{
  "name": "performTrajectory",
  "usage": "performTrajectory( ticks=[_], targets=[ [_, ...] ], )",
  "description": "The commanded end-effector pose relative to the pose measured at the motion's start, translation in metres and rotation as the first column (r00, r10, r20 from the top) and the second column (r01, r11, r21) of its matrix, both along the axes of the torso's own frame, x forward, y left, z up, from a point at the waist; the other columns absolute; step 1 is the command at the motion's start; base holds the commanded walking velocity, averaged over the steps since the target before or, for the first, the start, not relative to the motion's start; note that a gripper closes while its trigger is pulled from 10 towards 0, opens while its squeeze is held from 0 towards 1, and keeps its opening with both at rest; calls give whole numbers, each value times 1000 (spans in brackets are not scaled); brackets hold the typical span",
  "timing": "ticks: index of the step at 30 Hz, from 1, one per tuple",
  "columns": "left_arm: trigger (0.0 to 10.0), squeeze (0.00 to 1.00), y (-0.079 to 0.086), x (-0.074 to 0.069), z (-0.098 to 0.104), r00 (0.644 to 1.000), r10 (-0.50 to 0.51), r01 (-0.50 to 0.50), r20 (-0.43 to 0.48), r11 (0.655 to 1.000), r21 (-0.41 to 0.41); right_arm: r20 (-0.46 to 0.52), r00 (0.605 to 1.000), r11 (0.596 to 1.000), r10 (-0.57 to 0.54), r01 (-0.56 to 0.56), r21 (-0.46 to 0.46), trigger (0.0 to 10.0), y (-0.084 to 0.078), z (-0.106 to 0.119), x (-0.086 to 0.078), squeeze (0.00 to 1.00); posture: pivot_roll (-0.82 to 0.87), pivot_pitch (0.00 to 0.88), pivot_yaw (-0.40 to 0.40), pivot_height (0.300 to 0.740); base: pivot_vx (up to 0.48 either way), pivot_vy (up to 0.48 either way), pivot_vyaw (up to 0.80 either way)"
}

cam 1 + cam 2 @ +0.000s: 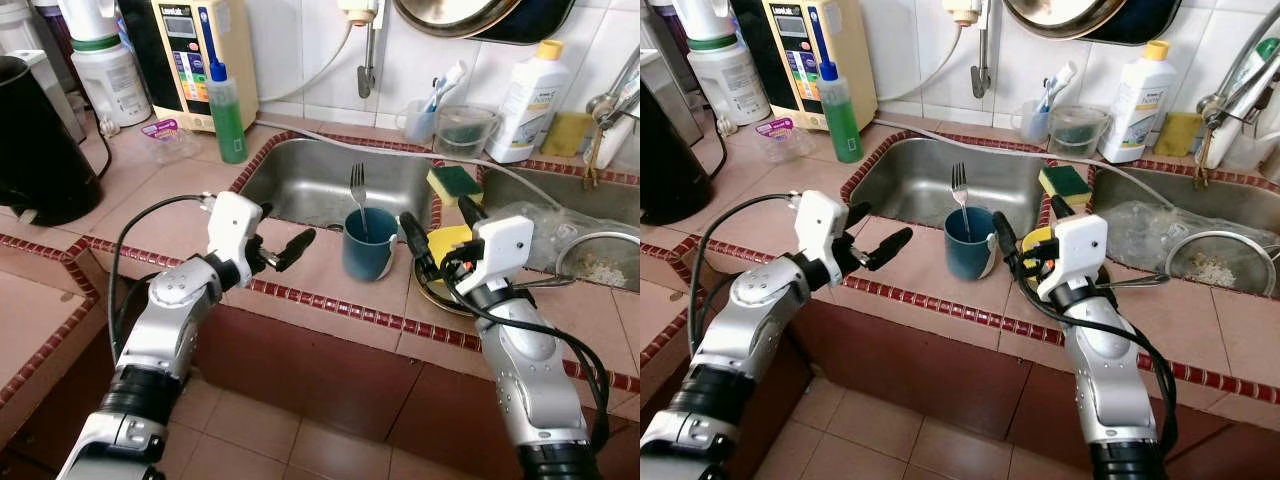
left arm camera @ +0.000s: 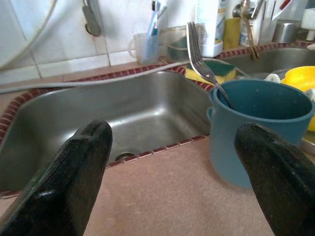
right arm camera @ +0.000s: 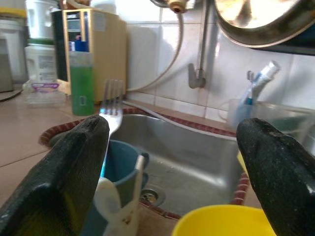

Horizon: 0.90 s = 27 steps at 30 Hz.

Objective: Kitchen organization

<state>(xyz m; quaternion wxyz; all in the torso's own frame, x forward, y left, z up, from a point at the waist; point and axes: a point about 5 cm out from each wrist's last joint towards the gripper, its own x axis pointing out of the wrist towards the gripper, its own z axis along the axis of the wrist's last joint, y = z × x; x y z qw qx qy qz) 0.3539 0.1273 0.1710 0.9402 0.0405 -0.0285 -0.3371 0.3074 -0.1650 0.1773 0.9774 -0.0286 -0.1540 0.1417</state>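
A round blue cup (image 1: 368, 243) stands upright on the smooth pink-tiled surface (image 1: 320, 275) at the steel sink's (image 1: 330, 180) front rim, a metal fork (image 1: 358, 192) standing in it. The left gripper (image 1: 282, 236) and right gripper (image 1: 440, 233) flank it, each with its black fingers apart.

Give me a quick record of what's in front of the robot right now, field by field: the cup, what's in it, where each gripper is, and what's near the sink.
cup: blue cup upright on the counter edge by the sink
contents: fork, tines up
left gripper: open, left of the cup, apart from it
right gripper: open, right of the cup, over a yellow bowl
nearby: green-and-yellow sponge on the divider; green bottle at back left
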Motion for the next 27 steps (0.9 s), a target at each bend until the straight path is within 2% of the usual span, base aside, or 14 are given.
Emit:
performTrajectory(
  ticks=[1, 14, 27],
  targets=[
    [10000, 0, 1, 4, 5, 1000, -6, 5, 14, 1000, 10, 11, 1000, 1000, -19, 19, 15, 10000, -4, 4, -3, 0, -122, 80, 59, 740, 0, 0, 0],
    [10000, 0, 6, 12, 8, 1000, -23, 22, 12, 999, 25, 0, 1000, 1000, -8, 8, 7, 10000, -2, 2, -6, 0, -112, 88, 61, 740, 0, 0, 0],
    [10000, 0, 3, 18, 10, 998, -57, 56, 15, 997, 43, -9, 1000, 1000, 11, -11, 0, 10000, 0, 1, -9, 0, -113, 101, 60, 740, 0, 0, 0]
  ],
)
